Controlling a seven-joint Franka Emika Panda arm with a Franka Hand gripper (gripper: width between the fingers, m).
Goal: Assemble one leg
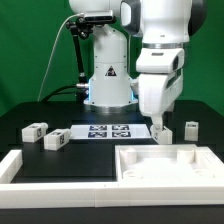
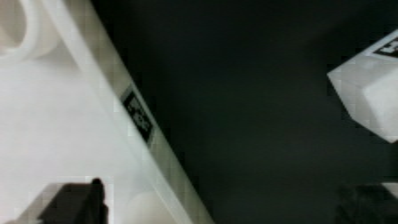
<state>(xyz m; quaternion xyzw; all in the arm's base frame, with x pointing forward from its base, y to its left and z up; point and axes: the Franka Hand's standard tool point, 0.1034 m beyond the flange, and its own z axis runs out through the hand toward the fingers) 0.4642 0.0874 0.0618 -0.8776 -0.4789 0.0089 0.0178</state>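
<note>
end effector (image 1: 156, 121) near one leg (image 1: 162, 132)

White leg (image 1: 57, 140), black-white tagged; black table (image 1: 92, 152).

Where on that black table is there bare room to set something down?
The widest bare patch lies between the marker board, the left legs, the white open tray and the white frame in front. The exterior view's right is crowded: the gripper hangs close to the right legs.
</note>
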